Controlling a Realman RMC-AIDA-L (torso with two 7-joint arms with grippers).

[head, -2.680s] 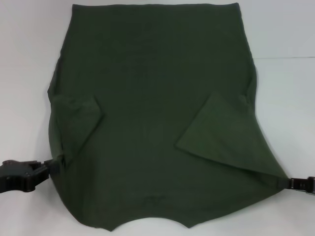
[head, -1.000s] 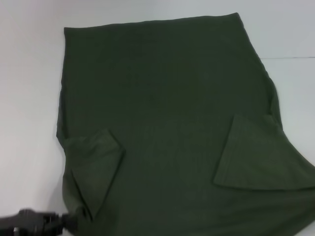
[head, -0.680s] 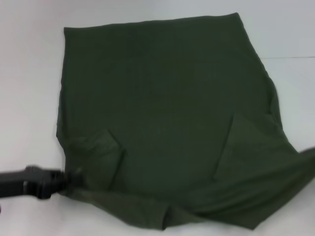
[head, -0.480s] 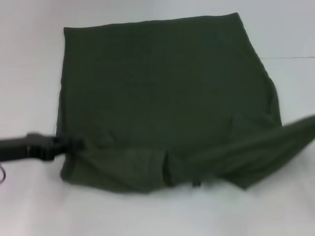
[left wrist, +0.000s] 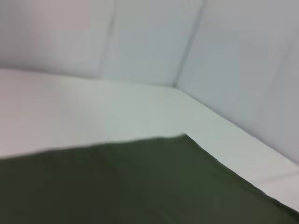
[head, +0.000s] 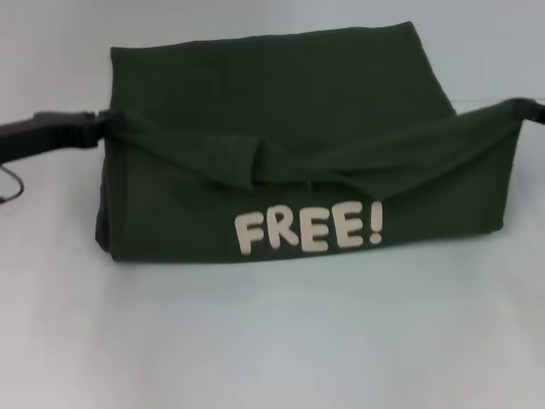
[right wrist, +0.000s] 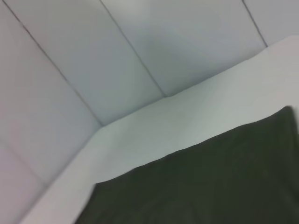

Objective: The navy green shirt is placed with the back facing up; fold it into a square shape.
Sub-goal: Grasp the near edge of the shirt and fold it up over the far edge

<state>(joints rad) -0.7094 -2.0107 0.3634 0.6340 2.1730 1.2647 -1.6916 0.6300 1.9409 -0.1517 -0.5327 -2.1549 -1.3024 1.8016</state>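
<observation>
The navy green shirt (head: 281,94) lies on the white table with its near half lifted and carried toward the far edge. The raised flap shows cream letters "FREE!" (head: 308,228) facing me. My left gripper (head: 100,125) is shut on the flap's left corner, and my right gripper (head: 530,108) is shut on its right corner at the frame's edge. The cloth hangs taut between them, with a bunched fold (head: 255,162) sagging in the middle. Both wrist views show dark green cloth (left wrist: 140,186) (right wrist: 210,186), the white table and the walls.
White table surface (head: 272,341) spreads in front of the shirt. White panelled walls (left wrist: 149,42) (right wrist: 117,56) rise behind the table's far edge. A thin cable (head: 8,183) hangs below the left arm.
Both grippers lifted the shirt's near corners and carried them up and away from me. The near half flipped over, and the "FREE!" print now shows.
</observation>
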